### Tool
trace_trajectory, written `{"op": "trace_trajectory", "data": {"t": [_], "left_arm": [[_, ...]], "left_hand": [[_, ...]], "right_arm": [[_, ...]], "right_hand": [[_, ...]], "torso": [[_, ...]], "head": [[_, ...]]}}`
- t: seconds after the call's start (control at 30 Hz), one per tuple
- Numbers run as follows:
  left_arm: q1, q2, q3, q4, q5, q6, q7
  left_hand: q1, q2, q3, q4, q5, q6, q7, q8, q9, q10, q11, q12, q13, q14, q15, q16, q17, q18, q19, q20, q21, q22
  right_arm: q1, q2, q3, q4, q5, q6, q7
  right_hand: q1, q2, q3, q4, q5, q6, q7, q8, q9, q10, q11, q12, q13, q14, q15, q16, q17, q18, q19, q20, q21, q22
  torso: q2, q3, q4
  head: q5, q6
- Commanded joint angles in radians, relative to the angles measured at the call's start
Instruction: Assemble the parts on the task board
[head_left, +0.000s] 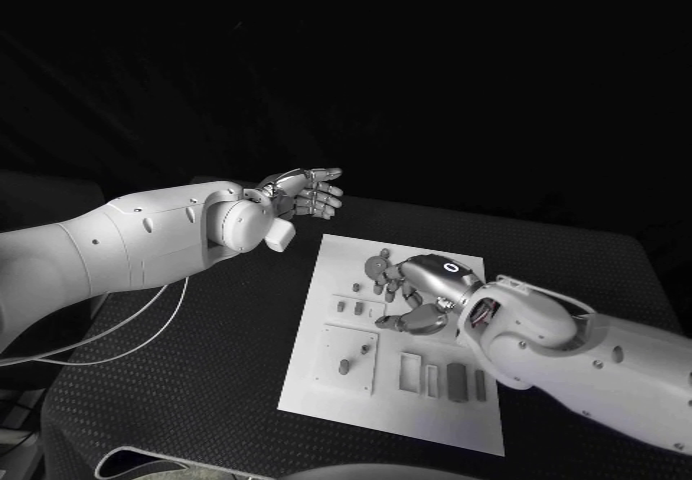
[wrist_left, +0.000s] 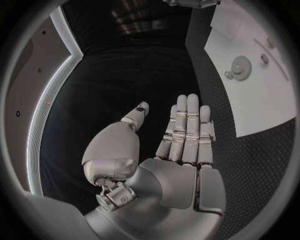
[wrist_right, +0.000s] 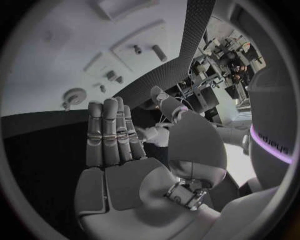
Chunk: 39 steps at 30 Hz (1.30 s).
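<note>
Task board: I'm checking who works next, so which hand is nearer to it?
Right. The right hand is over the task board, above its parts. The left hand is raised beyond the board's far left corner.

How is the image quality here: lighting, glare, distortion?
Head view: dark surround, the task board brightly lit, small parts on it hard to resolve. Left wrist view: fisheye bends the board's edges; left hand evenly lit. Right wrist view: right hand sharp, a violet glow at the picture's right edge.

A black table (head_left: 202, 350) carries thin white cables (head_left: 130, 325).
</note>
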Motion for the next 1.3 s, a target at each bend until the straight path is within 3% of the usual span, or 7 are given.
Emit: {"op": "trace_trajectory", "data": {"t": [0.03, 0.13, 0.4, 0.57, 0.63, 0.8, 1.3], "left_arm": [[0.001, 0.002, 0.0, -0.004, -0.003, 0.008, 0.007], [0.001, 0.004, 0.0, -0.006, -0.003, 0.009, 0.008], [-0.002, 0.011, -0.001, -0.012, -0.003, 0.016, 0.008], [-0.003, 0.009, -0.002, -0.012, -0.004, 0.018, 0.006], [-0.004, 0.006, -0.003, -0.012, -0.005, 0.018, 0.006], [-0.006, 0.004, -0.003, -0.007, -0.008, 0.02, 0.008], [-0.012, -0.008, -0.004, 0.002, -0.043, 0.031, 0.014]], "left_hand": [[-0.004, -0.003, 0.001, 0.005, 0.001, 0.006, 0.002, -0.006, -0.002, -0.01, 0.0, 0.004, 0.001, -0.004, 0.0, -0.003, 0.001, 0.009, 0.005, -0.001, -0.005, 0.016], [-0.004, -0.004, 0.001, 0.005, 0.001, 0.006, 0.002, -0.006, -0.002, -0.01, 0.0, 0.005, 0.001, -0.004, 0.0, -0.003, 0.001, 0.009, 0.005, -0.001, -0.005, 0.016], [-0.003, -0.004, 0.001, 0.005, 0.001, 0.006, 0.002, -0.006, -0.002, -0.01, 0.0, 0.005, 0.001, -0.004, 0.0, -0.003, 0.001, 0.009, 0.005, -0.001, -0.005, 0.016], [-0.003, -0.003, 0.001, 0.006, 0.001, 0.006, 0.002, -0.006, -0.002, -0.01, 0.0, 0.005, 0.001, -0.004, 0.0, -0.003, 0.001, 0.009, 0.005, -0.001, -0.005, 0.017], [-0.003, -0.004, 0.001, 0.006, 0.001, 0.006, 0.002, -0.006, -0.002, -0.01, 0.0, 0.005, 0.001, -0.004, 0.0, -0.003, 0.001, 0.009, 0.005, -0.001, -0.005, 0.017], [-0.004, -0.004, 0.0, 0.006, 0.001, 0.007, 0.002, -0.006, -0.002, -0.01, 0.0, 0.006, 0.001, -0.004, 0.0, -0.003, 0.001, 0.009, 0.005, -0.001, -0.005, 0.017], [-0.006, -0.006, -0.001, 0.009, 0.0, 0.007, 0.002, -0.006, -0.002, -0.011, 0.0, 0.006, 0.001, -0.004, 0.0, -0.003, 0.001, 0.009, 0.005, -0.001, -0.006, 0.017]], "right_arm": [[0.026, -0.036, -0.001, -0.006, 0.353, 0.061, 0.0], [0.046, -0.078, -0.001, -0.017, 0.466, 0.113, -0.034], [0.052, -0.145, -0.003, -0.054, 0.608, 0.264, -0.132], [0.052, -0.192, -0.01, -0.033, 0.611, 0.441, -0.258], [0.052, -0.213, -0.018, -0.019, 0.625, 0.449, -0.295], [0.051, -0.261, -0.035, 0.015, 0.627, 0.423, -0.34], [0.05, -0.285, -0.071, 0.076, 0.598, 0.487, -0.412]], "right_hand": [[-0.043, 0.008, -0.033, 0.041, 0.008, 0.009, -0.004, 0.005, 0.002, 0.043, -0.015, 0.069, 0.038, 0.006, -0.019, 0.012, -0.005, 0.031, 0.012, -0.007, 0.011, 0.019], [-0.041, 0.021, -0.056, 0.125, 0.0, 0.03, -0.035, 0.033, 0.037, -0.04, -0.046, 0.336, 0.244, 0.025, -0.055, 0.066, 0.016, 0.031, 0.056, -0.05, 0.051, 0.02], [-0.002, 0.034, -0.104, 0.168, 0.003, 0.035, -0.047, 0.045, 0.097, -0.16, -0.06, 0.826, 0.585, 0.041, -0.073, 0.285, 0.162, 0.031, 0.074, -0.081, 0.191, 0.025], [-0.034, 0.056, -0.132, 0.216, 0.007, 0.055, -0.059, 0.048, 0.118, -0.135, -0.077, 0.948, 0.642, 0.063, -0.082, 0.356, 0.206, 0.031, 0.109, -0.112, 0.262, 0.023], [-0.047, 0.099, -0.179, 0.212, 0.02, 0.08, -0.072, 0.056, 0.131, -0.122, -0.09, 0.968, 0.646, 0.078, -0.095, 0.367, 0.213, 0.031, 0.114, -0.132, 0.286, 0.021], [-0.021, 0.146, -0.226, 0.158, 0.069, 0.09, -0.078, 0.049, 0.138, -0.09, -0.099, 0.991, 0.652, 0.112, -0.102, 0.383, 0.236, 0.031, 0.13, -0.152, 0.309, 0.017], [-0.08, 0.174, -0.267, 0.154, 0.105, 0.128, -0.089, 0.035, 0.136, -0.065, -0.107, 0.989, 0.648, 0.164, -0.11, 0.408, 0.306, 0.031, 0.137, -0.156, 0.321, 0.007]], "torso": [[-0.002, 0.0009, -0.0045], [-0.003, 0.001, -0.0078], [-0.005, 0.0057, -0.0151], [-0.005, 0.0044, -0.0153], [-0.005, 0.005, -0.0152], [-0.004, 0.0036, -0.0144], [-0.006, -0.0008, -0.0116]], "head": [[-0.027, 0.01], [-0.04, 0.016], [-0.067, 0.02], [-0.075, 0.013], [-0.075, 0.009], [-0.085, 0.009], [-0.108, -0.004]]}}
